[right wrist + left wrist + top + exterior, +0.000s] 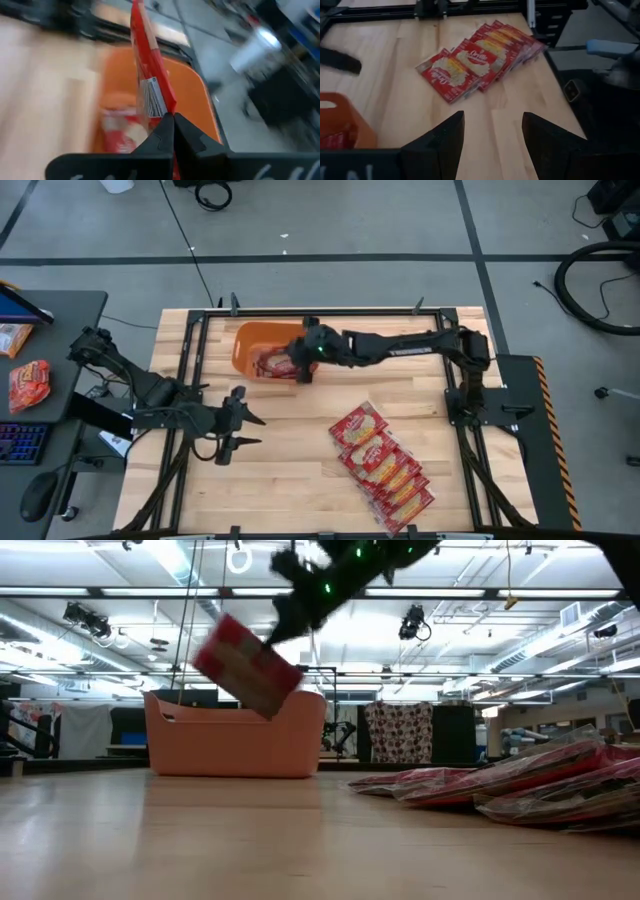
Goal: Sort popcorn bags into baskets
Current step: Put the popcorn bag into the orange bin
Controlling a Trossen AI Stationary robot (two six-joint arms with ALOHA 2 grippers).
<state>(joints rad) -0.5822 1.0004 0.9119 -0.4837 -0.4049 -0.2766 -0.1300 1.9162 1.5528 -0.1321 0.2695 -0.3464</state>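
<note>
Fingers of the right tool (172,120) are pressed together on the edge of a small flat red popcorn bag with glossy wrapping (150,75), which hangs tilted above the near wall of the orange plastic tub with rounded corners (245,340). From the low view the bag (245,665) dangles at a slant from one pinched edge and keeps its flat shape, so I would judge it light and fairly stiff for its size, though the shiny film looks slippery; an edge pinch seems enough, and the seam near the barcode label is a sensible place to hold. At least one more red packet (122,132) already lies on the tub floor.

Further out, a fanned row of the same red bags with cream pictures (385,465) lies overlapped on the pale wooden table (290,480), well apart from the tub. Because they overlap like shingles, the top one's free edge is probably the easiest to lift without dragging its neighbours.

The left tool (490,132) hovers with its fingers spread and nothing between them, over bare wood between the tub and the pile, looking toward the pile. It sits clear of the right arm's path as far as I can tell. The black metal frame (200,320) around the table edge is near the tub's far side but does not block the drop.
</note>
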